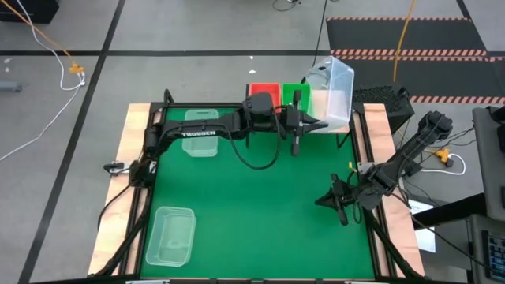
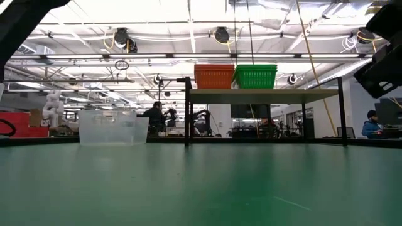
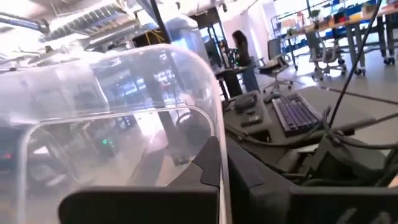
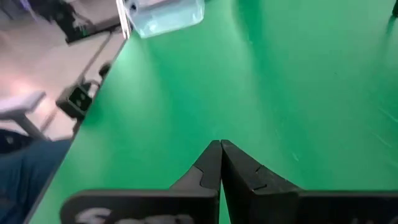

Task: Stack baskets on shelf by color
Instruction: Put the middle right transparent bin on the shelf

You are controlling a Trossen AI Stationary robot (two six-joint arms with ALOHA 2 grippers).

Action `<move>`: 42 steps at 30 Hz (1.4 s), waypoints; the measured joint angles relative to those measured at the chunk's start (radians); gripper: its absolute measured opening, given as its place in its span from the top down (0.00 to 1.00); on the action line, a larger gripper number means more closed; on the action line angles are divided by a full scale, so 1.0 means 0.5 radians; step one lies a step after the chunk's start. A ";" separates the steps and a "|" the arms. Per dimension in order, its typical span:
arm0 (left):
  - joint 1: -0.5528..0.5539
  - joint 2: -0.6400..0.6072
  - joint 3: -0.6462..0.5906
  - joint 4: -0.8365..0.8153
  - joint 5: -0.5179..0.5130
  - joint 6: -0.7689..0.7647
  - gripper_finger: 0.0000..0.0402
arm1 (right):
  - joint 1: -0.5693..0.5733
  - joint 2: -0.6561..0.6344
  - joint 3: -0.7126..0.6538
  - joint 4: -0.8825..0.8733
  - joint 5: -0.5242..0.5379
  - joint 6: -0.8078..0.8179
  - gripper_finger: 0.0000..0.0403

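Observation:
On the shelf (image 2: 264,94) an orange basket (image 2: 213,76) and a green basket (image 2: 255,76) stand side by side; the high view shows them as orange basket (image 1: 263,91) and green basket (image 1: 293,95). My left gripper (image 1: 318,123) reaches over the shelf's right end, shut on a clear basket (image 1: 335,88) that tilts up beside the green one. Two more clear baskets rest on their bottoms on the mat, one (image 1: 201,130) far left and one (image 1: 172,234) near left. My right gripper (image 1: 335,201) hovers shut over the mat's right side. My left gripper (image 3: 222,171) holds the clear basket by its rim (image 3: 219,134), at a rounded corner of one wall. The wall runs between the two fingers, one finger (image 3: 208,165) inside and one outside. The basket is tilted, lifted over the shelf's right end, and does not show on the plank in the low view.
The green mat (image 1: 260,205) is bare in its middle and near right. The right part of the shelf's plank (image 2: 314,93) is bare beside the green basket. A keyboard (image 3: 298,115) and cables lie beyond the table's right edge. People sit in the room behind.

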 joint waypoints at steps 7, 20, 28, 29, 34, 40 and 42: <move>0.018 0.114 0.000 0.218 0.061 0.097 1.00 | -0.059 0.001 -0.125 0.213 -0.001 -0.036 1.00; 0.095 0.375 0.193 0.245 0.040 0.034 1.00 | -0.164 0.019 -0.132 0.367 -0.010 -0.189 1.00; 0.126 0.561 0.503 -0.026 -0.061 0.003 1.00 | -0.210 0.020 -0.132 0.371 -0.061 -0.209 1.00; 0.126 0.575 0.535 -0.058 -0.062 0.003 1.00 | -0.213 0.020 -0.132 0.370 -0.062 -0.210 1.00; 0.135 0.611 0.634 -0.147 -0.111 0.003 1.00 | -0.214 0.021 -0.132 0.370 -0.062 -0.229 1.00; 0.172 0.609 0.638 -0.253 -0.138 -0.060 1.00 | -0.215 0.020 -0.130 0.374 -0.060 -0.245 1.00; 0.175 0.609 0.638 -0.301 -0.137 -0.066 1.00 | -0.215 0.020 -0.130 0.374 -0.059 -0.245 1.00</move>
